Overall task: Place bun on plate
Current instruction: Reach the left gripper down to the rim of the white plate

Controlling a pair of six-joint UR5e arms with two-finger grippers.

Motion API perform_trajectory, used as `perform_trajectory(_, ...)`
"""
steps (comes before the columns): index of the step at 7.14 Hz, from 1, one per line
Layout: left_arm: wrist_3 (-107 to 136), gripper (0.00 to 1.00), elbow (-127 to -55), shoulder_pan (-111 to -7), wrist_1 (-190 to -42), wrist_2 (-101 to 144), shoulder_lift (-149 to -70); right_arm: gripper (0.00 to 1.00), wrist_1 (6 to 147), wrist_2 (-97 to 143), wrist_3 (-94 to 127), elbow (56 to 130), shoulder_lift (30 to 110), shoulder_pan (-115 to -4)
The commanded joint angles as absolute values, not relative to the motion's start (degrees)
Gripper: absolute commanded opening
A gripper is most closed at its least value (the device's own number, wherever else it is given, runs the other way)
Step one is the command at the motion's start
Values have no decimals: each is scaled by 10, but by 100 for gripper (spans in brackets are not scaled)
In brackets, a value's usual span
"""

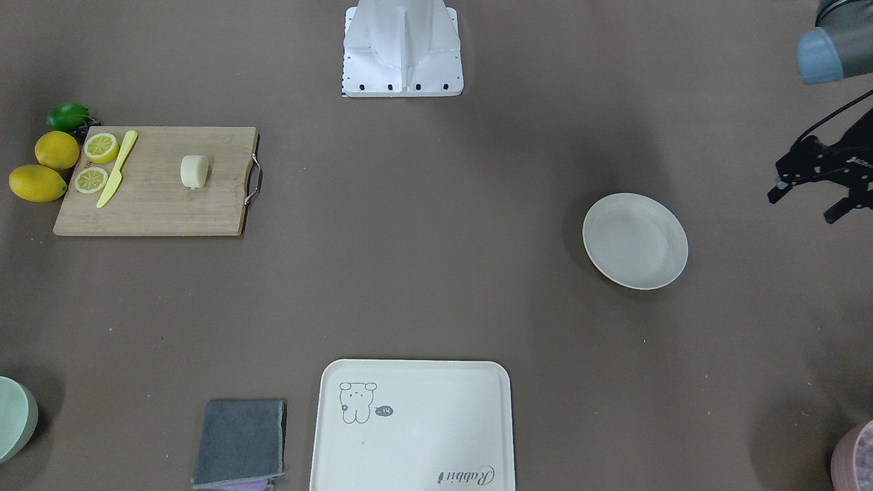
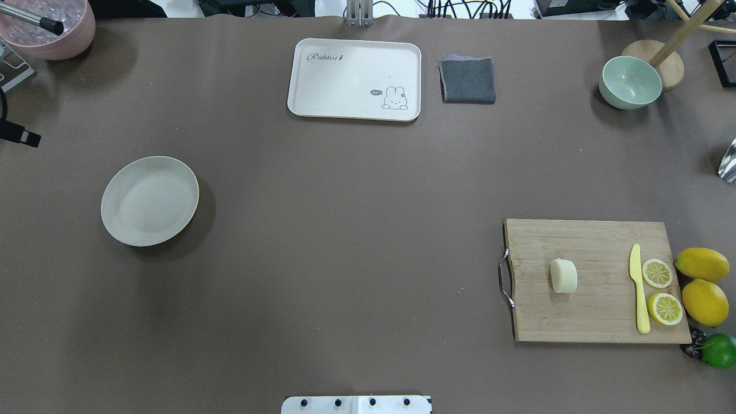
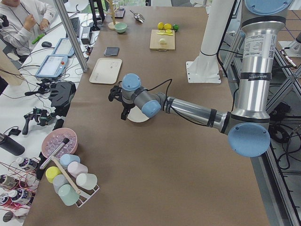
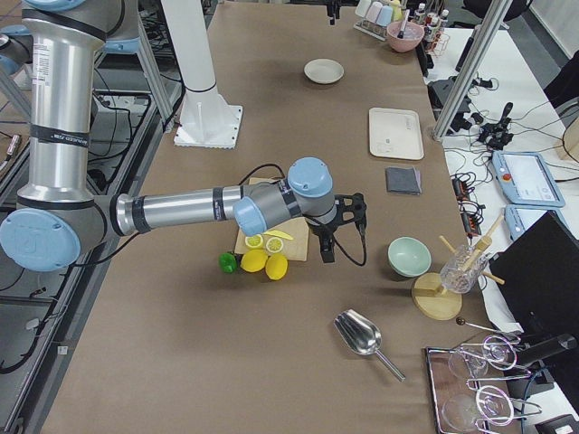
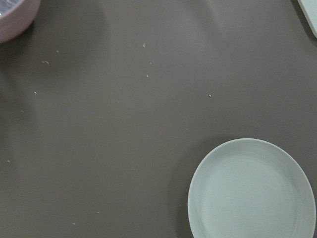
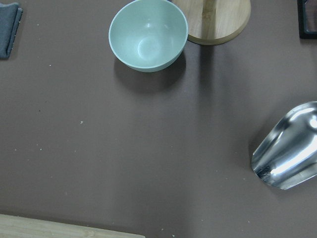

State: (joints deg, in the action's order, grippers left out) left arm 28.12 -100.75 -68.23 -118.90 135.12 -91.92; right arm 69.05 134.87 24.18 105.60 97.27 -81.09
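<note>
Overhead exterior: bun (image 2: 563, 276) mid cutting board (image 2: 598, 313), worktop's right edge; plate (image 2: 149, 201) bare, left edge. Pickup not started: left fingers (image 1: 781, 187) spread, right fingers (image 4: 327, 244) spread too. Next: right arm (image 4: 181, 210) onto bun.

The left gripper (image 1: 803, 204) hangs over the table with its two fingers spread apart. The plate (image 1: 635, 241) lies near it, off to its side toward the table's middle. The bun (image 1: 194, 171) sits well apart from the gripper, beyond the plate at the far end of the table, on a wooden cutting board (image 1: 157, 211) with a yellow knife (image 1: 117, 169).
</note>
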Motion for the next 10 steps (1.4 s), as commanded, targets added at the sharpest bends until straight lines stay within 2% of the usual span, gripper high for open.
perform_trajectory(1, 367, 97, -950, -621, -1267, 1348, -931, 100, 651, 1313, 321, 1057, 971, -738)
perform_trajectory(3, 447, 93, -832, -532, -1404, 1271, -975, 100, 651, 1299, 345, 1057, 952, -711)
perform_trajectory(4, 453, 89, -804, -527, -1435, 1272, -986, 100, 650, 1299, 345, 1058, 952, -711)
perform_trajectory(5, 454, 81, -808, -527, -1437, 1274, -984, 100, 650, 1298, 345, 1058, 952, -711)
perform_trajectory(7, 447, 47, -808, -539, -1435, 1287, -977, 100, 639, 1298, 345, 1057, 954, -711)
perform_trajectory(8, 445, 43, -808, -541, -1435, 1287, -976, 100, 639, 1298, 345, 1057, 954, -711)
perform_trajectory(10, 444, 18, -805, -546, -1435, 1287, -976, 100, 639, 1298, 345, 1057, 954, -711)
